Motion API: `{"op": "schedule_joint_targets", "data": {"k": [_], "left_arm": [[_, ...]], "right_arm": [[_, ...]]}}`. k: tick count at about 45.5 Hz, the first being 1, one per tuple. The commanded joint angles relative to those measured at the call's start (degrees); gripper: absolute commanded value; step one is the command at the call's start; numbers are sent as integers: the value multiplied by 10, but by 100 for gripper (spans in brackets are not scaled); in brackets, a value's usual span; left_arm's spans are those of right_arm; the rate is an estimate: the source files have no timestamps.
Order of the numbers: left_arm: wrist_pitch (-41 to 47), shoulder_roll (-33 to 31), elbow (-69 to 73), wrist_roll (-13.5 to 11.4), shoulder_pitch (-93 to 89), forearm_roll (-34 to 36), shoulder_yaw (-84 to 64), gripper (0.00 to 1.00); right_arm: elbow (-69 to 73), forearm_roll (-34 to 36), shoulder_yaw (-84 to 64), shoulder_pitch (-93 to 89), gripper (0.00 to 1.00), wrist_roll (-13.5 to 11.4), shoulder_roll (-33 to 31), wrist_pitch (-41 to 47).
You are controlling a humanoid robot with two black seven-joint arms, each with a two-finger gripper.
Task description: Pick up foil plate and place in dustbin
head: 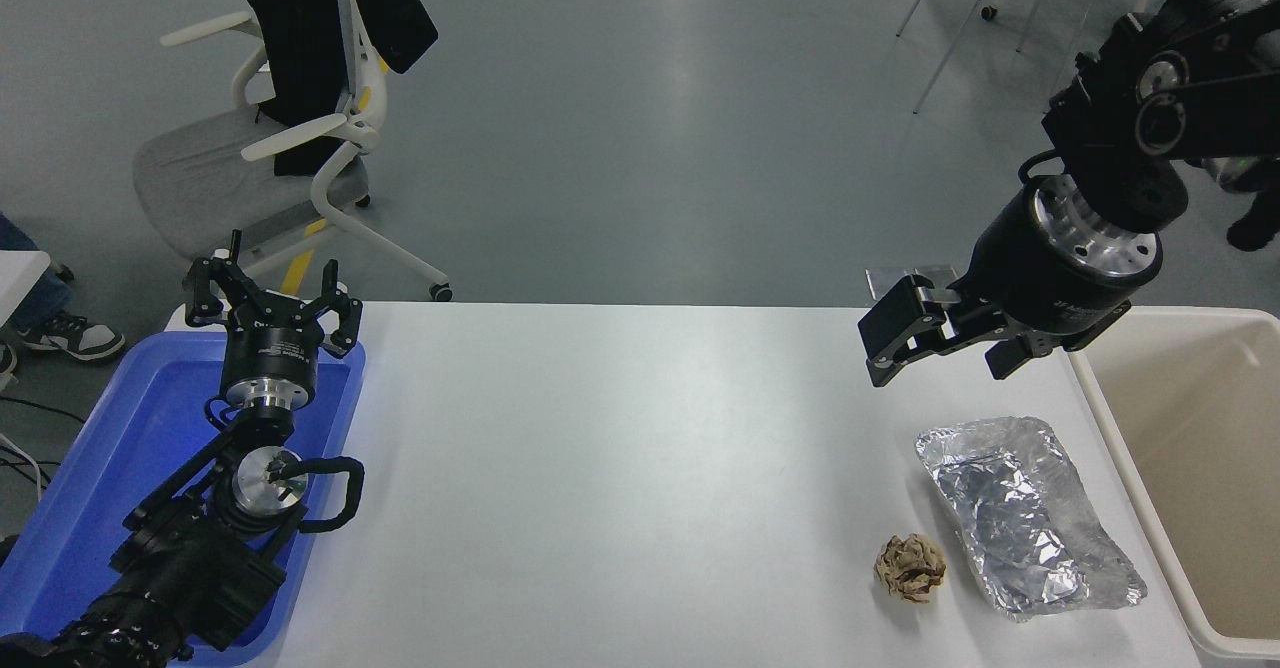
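The foil plate (1028,513) lies flat on the white table at the right, shiny and crinkled, its long side running toward the near right. The cream dustbin (1105,418) stands just right of it at the table's right end. My right gripper (935,353) hangs above the table, up and left of the plate's far end, apart from it, open and empty. My left gripper (272,298) is parked at the lower left over the blue tray, open and empty.
A small brown crumpled paper ball (910,568) lies just left of the foil plate. A blue plastic tray (90,478) sits at the table's left end. An office chair (290,148) with a dark garment stands beyond the table.
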Motion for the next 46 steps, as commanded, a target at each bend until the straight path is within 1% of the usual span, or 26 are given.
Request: {"op": "schedule_joint_targets", "data": {"k": [1,13,21,26,31,38,44,45,46], "left_arm": [[0,0,0,-4,2,1,0,99],[0,0,0,-1,1,0,0,99],[0,0,0,-1,1,0,0,99],[0,0,0,-1,1,0,0,99],[0,0,0,-1,1,0,0,99],[0,0,1,-1,1,0,0,99],[0,0,1,-1,1,0,0,99],[0,0,0,-1,1,0,0,99],[0,0,1,-1,1,0,0,99]], "right_arm": [[-14,-4,0,-23,100,0,17,-22],[-29,-4,1,-43,100,1,26,-43],[-40,-5,1,-67,100,3,19,-50],[-47,-15,2,-78,100,5,0,-50],[-48,-57,2,-87,100,5,-36,-55],[-48,-128,0,-114,100,5,-105,-62],[-48,-220,-5,-148,100,5,-187,-72],[-51,-259,-5,-164,100,6,-211,-78],[-55,-281,-5,-172,100,6,-222,-81]]}}
